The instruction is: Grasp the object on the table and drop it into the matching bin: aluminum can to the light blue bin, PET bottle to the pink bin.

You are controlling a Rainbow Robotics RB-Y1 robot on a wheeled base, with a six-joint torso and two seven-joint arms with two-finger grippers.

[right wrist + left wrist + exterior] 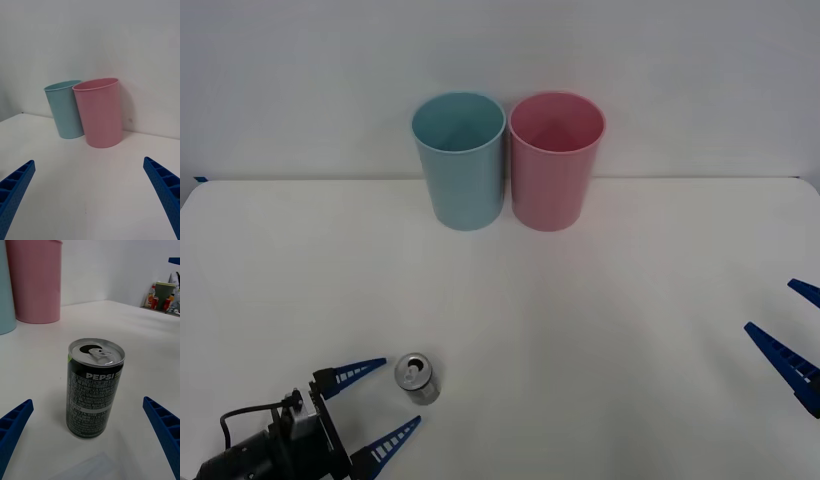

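Pepsi can (418,378), the small aluminum one with a silver top and dark printed side, stands upright on the white table (600,330) near its front left part, its pull-tab opening facing up (the tab looks already opened). It has not been grasped yet. The left gripper (377,401) is low at the table's front left with its blue ribbed fingers spread wide, and the can sits just ahead of the gap between them, touched by neither finger; the left wrist view shows it centred between the two fingertips with clear table on either side.

The light blue bin (459,160) and the pink bin (556,160) stand side by side at the far edge of the table, nearly touching, well apart from the can. Both look empty from above.

The right gripper (792,330) waits at the table's right edge, fingers likewise spread and holding nothing.

So the approach looks about finished, and everything else is left: closing on the can, lifting it, carrying it across to the light blue bin and letting go above it.
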